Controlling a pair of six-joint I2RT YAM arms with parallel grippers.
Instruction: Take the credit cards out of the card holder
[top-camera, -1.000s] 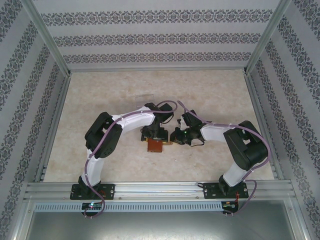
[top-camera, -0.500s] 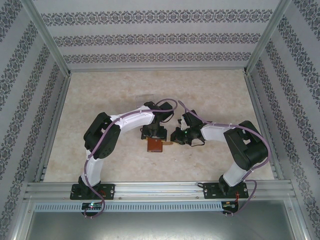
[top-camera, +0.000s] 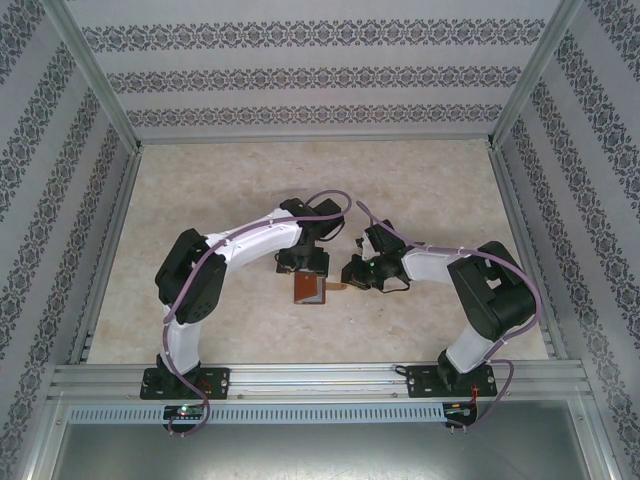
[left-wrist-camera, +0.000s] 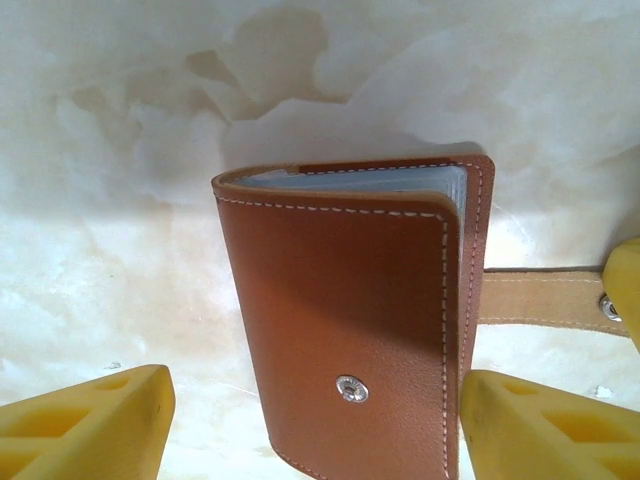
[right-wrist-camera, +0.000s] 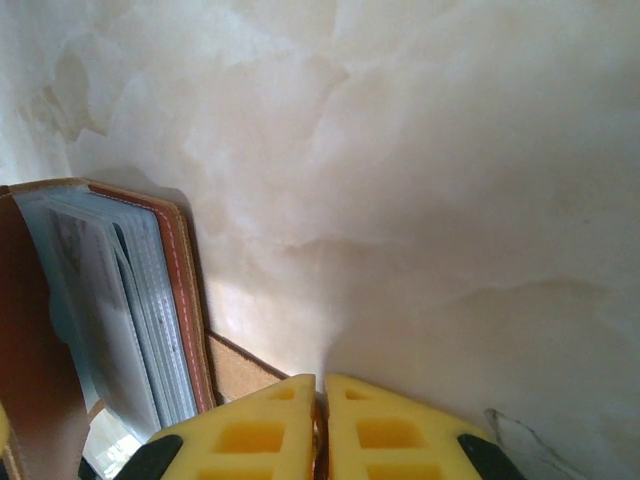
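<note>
table (top-camera: 200, 200): pale marbled top inside patterned walls.

left arm (top-camera: 250, 240): base at 7 o'clock in the top view, wrist reaching in to the table centre.

right arm (top-camera: 430, 262): base at 5 o'clock, wrist reaching in toward 9 o'clock.

card holder (left-wrist-camera: 340, 300): brown leather, lying near the table centre, folded but slightly ajar. grey-blue sleeve edges show at its 12 o'clock edge in the left wrist view.

left gripper (left-wrist-camera: 315, 395): jaws spread, one to each side of the card holder. the finger (left-wrist-camera: 90, 425) at 7 o'clock stands apart from the leather. the finger (left-wrist-camera: 545, 425) at 5 o'clock is just beside the right edge; contact cannot be told.

right gripper (right-wrist-camera: 320, 400): at 3 o'clock of the card holder, jaws pressed together, pinching the end of the strap tab.

strap tab (left-wrist-camera: 540, 300): runs flat from the card holder toward 3 o'clock.

credit cards (right-wrist-camera: 75, 250): pale with dark markings, seated in the clear sleeves inside the card holder.

snap stud (left-wrist-camera: 350, 388): silver, on the outer cover.
</note>
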